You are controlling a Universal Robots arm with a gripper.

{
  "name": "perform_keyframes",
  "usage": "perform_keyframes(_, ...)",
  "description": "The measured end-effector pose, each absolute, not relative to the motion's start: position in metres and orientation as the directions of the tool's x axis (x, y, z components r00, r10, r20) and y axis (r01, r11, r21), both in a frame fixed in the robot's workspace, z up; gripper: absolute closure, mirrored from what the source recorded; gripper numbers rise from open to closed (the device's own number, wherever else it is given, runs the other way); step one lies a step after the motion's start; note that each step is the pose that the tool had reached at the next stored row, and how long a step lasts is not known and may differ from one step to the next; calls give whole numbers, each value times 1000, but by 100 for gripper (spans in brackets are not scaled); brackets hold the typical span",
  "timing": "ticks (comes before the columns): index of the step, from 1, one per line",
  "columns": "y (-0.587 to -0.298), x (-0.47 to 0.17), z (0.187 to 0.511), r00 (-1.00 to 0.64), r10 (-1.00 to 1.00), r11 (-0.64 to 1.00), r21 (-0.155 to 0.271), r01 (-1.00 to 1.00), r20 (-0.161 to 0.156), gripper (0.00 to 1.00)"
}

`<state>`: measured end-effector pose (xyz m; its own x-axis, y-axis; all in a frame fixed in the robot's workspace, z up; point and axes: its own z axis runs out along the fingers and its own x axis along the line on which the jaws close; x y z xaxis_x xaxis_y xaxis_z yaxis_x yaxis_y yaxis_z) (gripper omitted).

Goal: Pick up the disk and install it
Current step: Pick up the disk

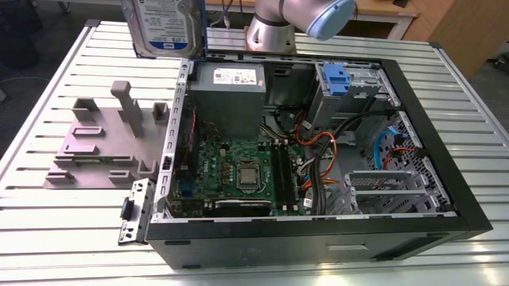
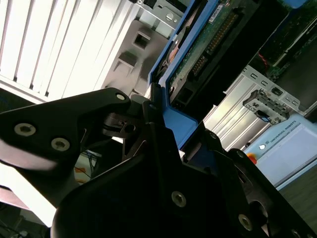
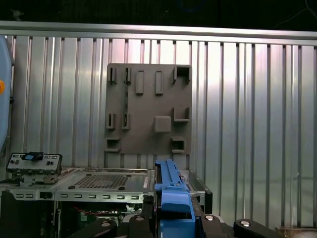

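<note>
The disk is held up in the air at the upper left of the exterior view, label side turned to the camera. It's lifted clear of the surface, just past the upper-left corner of the open computer case. In both wrist views the hand can be seen clamped on the disk's blue side rail, with black fingers pressed in from either side. A grey fixture plate is laid on the surface at the left, beside the case. Inside the case a motherboard, a grey power supply and a blue latch piece can be made out.
</note>
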<state>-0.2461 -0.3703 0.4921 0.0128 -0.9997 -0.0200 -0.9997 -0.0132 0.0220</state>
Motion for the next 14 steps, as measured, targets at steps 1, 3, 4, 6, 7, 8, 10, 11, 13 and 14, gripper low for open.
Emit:
perform_keyframes(1, -370, -245, 492, 13, -1000, -13, 22, -1000, -20, 63)
perform_keyframes(3, -370, -242, 492, 13, -1000, -13, 22, -1000, -20, 63)
perform_keyframes(4, -370, -240, 492, 13, -1000, -13, 22, -1000, -20, 63)
perform_keyframes(6, -370, -237, 492, 13, -1000, -13, 22, -1000, -20, 63)
perform_keyframes(7, -370, -236, 492, 13, -1000, -13, 22, -1000, -20, 63)
perform_keyframes(8, -370, -234, 492, 13, -1000, -13, 22, -1000, -20, 63)
perform_keyframes(10, -370, -231, 492, 13, -1000, -13, 22, -1000, -20, 63)
perform_keyframes(11, -370, -230, 492, 13, -1000, -13, 22, -1000, -20, 63)
perform_keyframes(13, -370, -227, 492, 13, -1000, -13, 22, -1000, -20, 63)
perform_keyframes(14, -370, -225, 492, 13, -1000, -13, 22, -1000, -20, 63)
